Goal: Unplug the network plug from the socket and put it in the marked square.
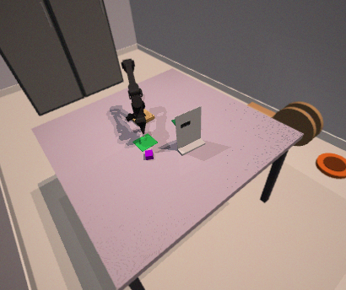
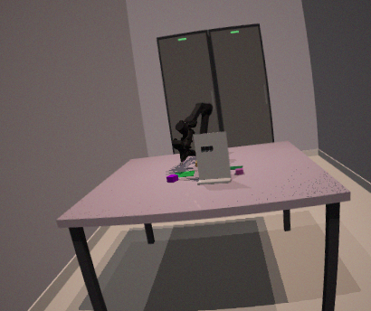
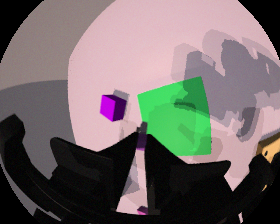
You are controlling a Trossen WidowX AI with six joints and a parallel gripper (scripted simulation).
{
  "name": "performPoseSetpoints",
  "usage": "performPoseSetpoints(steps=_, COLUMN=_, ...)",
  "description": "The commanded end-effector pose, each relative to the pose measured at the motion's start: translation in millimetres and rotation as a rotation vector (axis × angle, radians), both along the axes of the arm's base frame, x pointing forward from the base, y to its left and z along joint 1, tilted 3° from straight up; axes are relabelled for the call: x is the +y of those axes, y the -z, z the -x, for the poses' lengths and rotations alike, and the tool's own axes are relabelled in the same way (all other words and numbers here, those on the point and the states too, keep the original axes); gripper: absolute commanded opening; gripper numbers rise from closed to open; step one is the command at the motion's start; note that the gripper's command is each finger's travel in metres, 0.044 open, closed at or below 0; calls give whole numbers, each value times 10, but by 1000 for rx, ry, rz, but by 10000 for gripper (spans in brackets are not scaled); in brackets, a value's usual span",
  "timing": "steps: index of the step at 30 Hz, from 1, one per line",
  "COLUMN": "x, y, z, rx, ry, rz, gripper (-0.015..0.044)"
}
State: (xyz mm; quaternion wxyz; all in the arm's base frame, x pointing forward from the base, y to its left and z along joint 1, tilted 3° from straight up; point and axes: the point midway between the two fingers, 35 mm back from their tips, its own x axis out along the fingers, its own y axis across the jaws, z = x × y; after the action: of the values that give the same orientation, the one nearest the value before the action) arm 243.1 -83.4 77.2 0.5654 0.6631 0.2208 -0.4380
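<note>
My gripper is shut on the plug, a small dark and purple piece between the fingertips, pointing down. The plug is too small to make out in the top and exterior views. The marked green square lies flat on the table. In the wrist view the fingertips overlap its near left edge; the fingers hang over its back side in the top view. The upright grey panel stands to the right, apart from the gripper, with dark socket openings.
A purple cube stands just beside the square. A second green patch and a magenta block are partly behind or beside the panel. The arm's tan base is behind the square.
</note>
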Motion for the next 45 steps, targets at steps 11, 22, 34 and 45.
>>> performPoseSetpoints(steps=11, x=-19, y=194, z=-16, rx=3, ry=1, rz=-5, gripper=0)
performPoseSetpoints(steps=22, x=-20, y=369, z=-11, rx=3, ry=2, rz=-5, gripper=0)
performPoseSetpoints(steps=34, x=-15, y=553, z=16, rx=3, ry=2, rz=-5, gripper=0)
performPoseSetpoints(steps=45, x=-22, y=575, z=13, rx=3, ry=2, rz=-5, gripper=0)
